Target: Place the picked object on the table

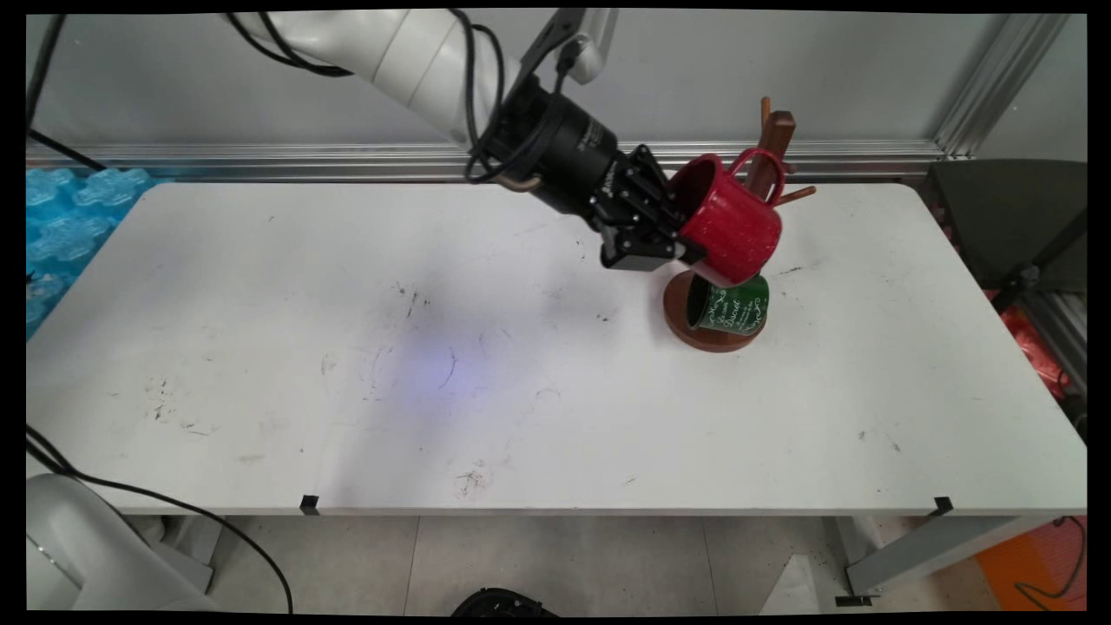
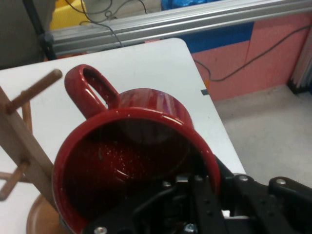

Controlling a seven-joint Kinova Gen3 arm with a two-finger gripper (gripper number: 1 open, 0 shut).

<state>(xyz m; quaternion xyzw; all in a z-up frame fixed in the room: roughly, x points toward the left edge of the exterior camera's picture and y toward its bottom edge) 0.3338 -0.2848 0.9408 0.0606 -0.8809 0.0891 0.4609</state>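
Note:
My gripper (image 1: 686, 243) is shut on the rim of a red enamel mug (image 1: 733, 227) and holds it in the air, tilted, beside a wooden mug tree (image 1: 772, 143). The mug's handle (image 1: 765, 165) points toward the tree's post, close to its upper pegs. In the hand view the red mug (image 2: 131, 161) fills the middle, its mouth facing the camera, one finger inside and one outside the rim. Its handle (image 2: 90, 90) lies just right of a peg (image 2: 36, 90). A green mug (image 1: 729, 304) with white lettering hangs low on the tree, over its round base (image 1: 677, 308).
The white table (image 1: 347, 347) stretches wide to the left of the tree. Blue packing material (image 1: 61, 217) lies past the left end. A dark box (image 1: 1007, 217) stands beyond the right end, and an aluminium rail (image 1: 260, 156) runs along the wall.

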